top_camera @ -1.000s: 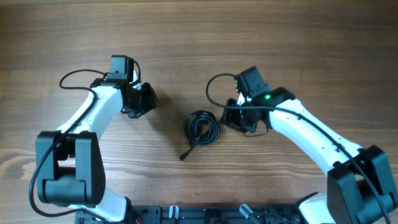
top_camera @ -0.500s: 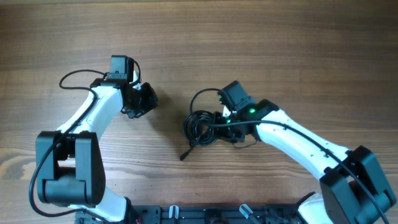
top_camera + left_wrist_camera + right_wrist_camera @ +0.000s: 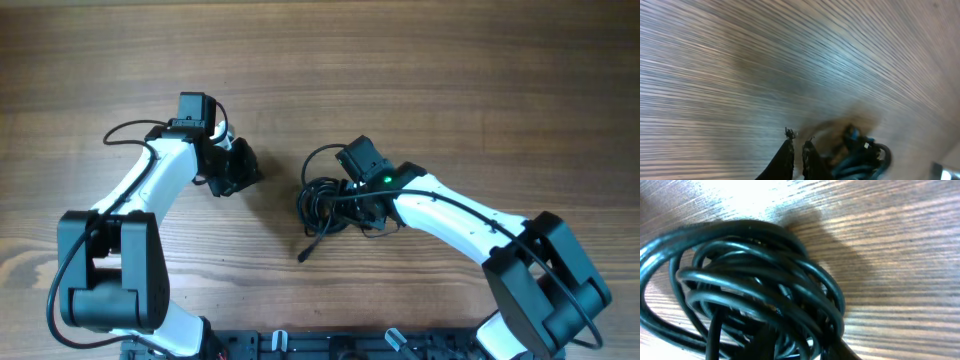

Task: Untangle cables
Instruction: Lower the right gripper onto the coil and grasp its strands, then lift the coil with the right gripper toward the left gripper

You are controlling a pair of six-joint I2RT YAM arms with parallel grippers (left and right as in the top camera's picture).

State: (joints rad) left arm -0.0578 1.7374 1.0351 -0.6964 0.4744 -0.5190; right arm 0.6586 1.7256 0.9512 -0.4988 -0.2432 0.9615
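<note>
The cables lie as one small black coil at the table's middle, with a plug end trailing toward the front. My right gripper sits on the coil's right side. In the right wrist view the looped cables fill the frame, and the right gripper has strands between its still-open dark fingers. My left gripper hangs to the coil's left, apart from it, shut and holding nothing. Seen from the left wrist, the left gripper shows its tips almost touching, with the blurred cables beyond.
Bare wooden table surrounds the coil. The right arm's own thicker wire loops just behind the coil. A black rail runs along the front edge between the arm bases.
My right arm has swung left onto the coil and its jaws are starting to close around strands. The coil and plug end shifted slightly. The left gripper edged a little toward the coil.
</note>
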